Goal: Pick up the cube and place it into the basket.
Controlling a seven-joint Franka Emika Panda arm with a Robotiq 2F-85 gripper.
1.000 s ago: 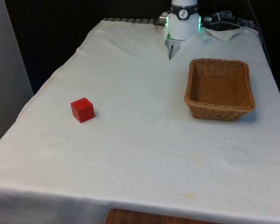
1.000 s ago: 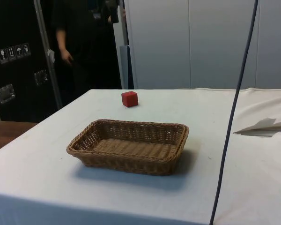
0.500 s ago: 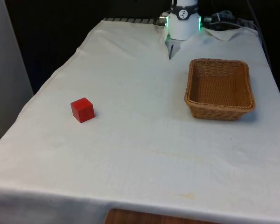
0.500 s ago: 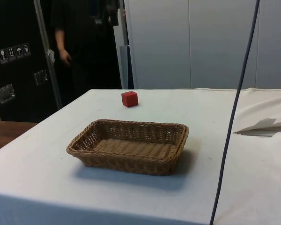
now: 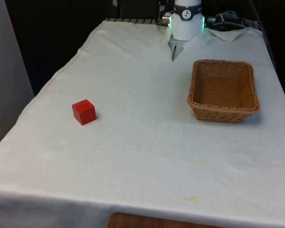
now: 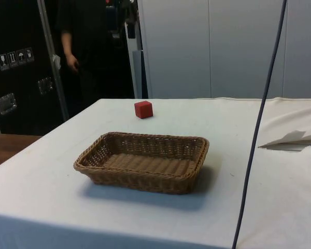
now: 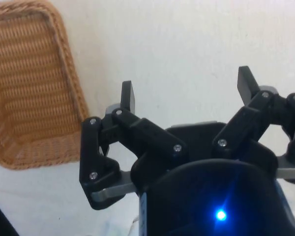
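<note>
White-clothed surface [image 5: 147,142]: red cube [image 5: 83,112] sits at front view's left, well apart from wicker basket [image 5: 223,90]. End effector [image 7: 187,93] spread wide, empty, w/ basket beside. Approach straight down, square to cube faces.

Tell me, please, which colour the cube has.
The cube is red; the front view shows it best.

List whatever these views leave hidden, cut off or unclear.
- Person in the side view: the head is cut off by the picture's top edge, and the dark clothes blend into the dark cabinets.
- Basket in the wrist view: cut off by the picture's edge, so its far end is unseen.
- Basket in the front view: the near wall hides part of its floor.
- Cube: the faces turned away and its underside.
- Hand: open; the cloth below it is partly hidden by its body.
</note>
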